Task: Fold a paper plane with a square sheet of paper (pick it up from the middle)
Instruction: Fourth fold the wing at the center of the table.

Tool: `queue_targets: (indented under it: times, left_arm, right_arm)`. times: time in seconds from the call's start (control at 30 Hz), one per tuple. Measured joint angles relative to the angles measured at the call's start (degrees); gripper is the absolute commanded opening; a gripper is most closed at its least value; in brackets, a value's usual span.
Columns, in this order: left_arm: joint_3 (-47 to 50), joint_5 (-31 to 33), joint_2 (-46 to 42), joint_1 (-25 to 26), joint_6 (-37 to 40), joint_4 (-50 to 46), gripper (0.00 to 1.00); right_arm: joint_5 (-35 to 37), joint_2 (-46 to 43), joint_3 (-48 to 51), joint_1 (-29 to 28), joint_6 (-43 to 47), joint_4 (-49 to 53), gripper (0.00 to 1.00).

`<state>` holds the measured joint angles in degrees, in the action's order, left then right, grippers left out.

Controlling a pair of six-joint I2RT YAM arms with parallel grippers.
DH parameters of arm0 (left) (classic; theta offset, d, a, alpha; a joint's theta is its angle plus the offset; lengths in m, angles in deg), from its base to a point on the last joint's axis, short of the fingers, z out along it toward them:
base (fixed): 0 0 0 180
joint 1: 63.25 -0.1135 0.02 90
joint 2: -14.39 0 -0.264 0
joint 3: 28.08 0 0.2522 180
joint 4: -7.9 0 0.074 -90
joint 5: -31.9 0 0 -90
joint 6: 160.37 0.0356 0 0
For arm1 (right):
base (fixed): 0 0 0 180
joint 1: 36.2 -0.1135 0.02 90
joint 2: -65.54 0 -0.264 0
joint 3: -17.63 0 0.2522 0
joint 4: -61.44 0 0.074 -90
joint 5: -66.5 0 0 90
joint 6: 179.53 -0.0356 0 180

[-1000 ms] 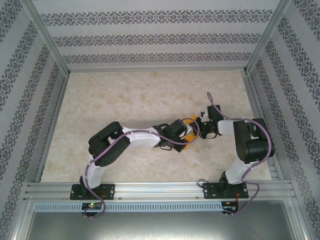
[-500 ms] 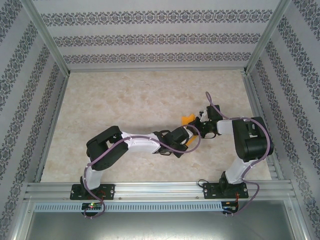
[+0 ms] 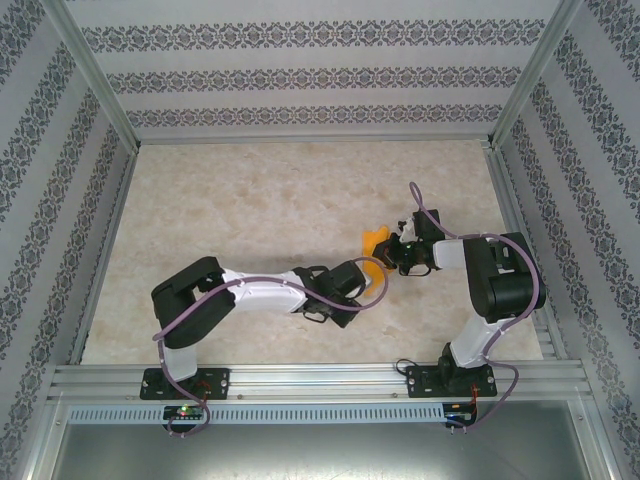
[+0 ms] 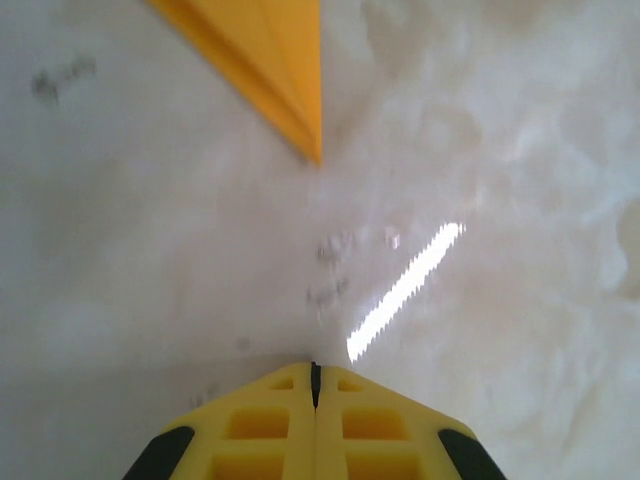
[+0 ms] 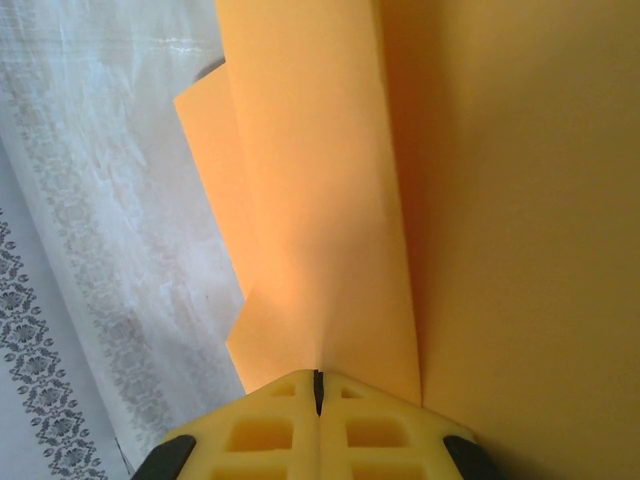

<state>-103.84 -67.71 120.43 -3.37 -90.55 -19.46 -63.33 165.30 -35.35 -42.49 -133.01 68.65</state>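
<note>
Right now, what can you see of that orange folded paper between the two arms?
The paper plane is thin, matte, bright orange paper, folded into overlapping layers with sharp creases and tapering to a narrow point. It is right of the middle of the table. The right gripper holds it, jaws shut on one edge. The left gripper, jaws shut on nothing, is apart from its tip.

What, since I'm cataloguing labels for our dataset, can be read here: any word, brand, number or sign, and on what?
No readable text anywhere.
The bright orange folded paper plane: blank.
The yellow left claw and right claw: no markings.
The grey floral wallpaper: ornament, no letters.
The dark specks on the marbled tabletop: too blurred to read.
</note>
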Motion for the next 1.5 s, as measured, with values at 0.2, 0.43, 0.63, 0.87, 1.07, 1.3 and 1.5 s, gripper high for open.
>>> queue_targets:
  times: [0.2, 0.43, 0.63, 0.87, 1.07, 1.3, 1.5]
  left_arm:
    - [-1.22, -8.15, -0.81, -2.6, -1.68, -0.17, 0.04]
    - [-2.95, -13.73, 0.74, -4.92, -3.8, 7.48, 0.03]
    - [-6.58, -16.22, 5.31, -7.15, -5.11, 11.54, 0.03]
    - [-9.22, -17.42, 10.1, -8.63, -5.35, 12.44, 0.02]
    - [-10.99, -17.33, 11.8, -8.96, -4.31, 11.87, 0.02]
    - [-9.73, -16.5, 12.04, -9.01, -2.95, 11.58, 0.02]
    - [-8.46, -16.98, 11.87, -9.01, -2.49, 13.55, 0.02]
  right_arm:
    - [-0.13, 0.04, 0.0, 0.02, 0.22, -0.09, 0.03]
    - [-0.37, 0.15, 0.0, 0.02, 0.28, -0.22, 0.03]
    - [-0.44, 0.15, 0.0, 0.02, 0.39, -0.22, 0.02]
    - [-1.05, 0.57, -0.04, 0.02, 0.39, -0.72, 0.02]
    - [-1.25, 0.81, -0.42, 0.02, 0.63, -0.46, 0.02]
    - [-1.25, 1.29, -1.22, 0.02, 1.55, 0.35, 0.02]
    - [-1.44, 1.53, -1.53, 0.17, 1.92, 0.81, 0.02]
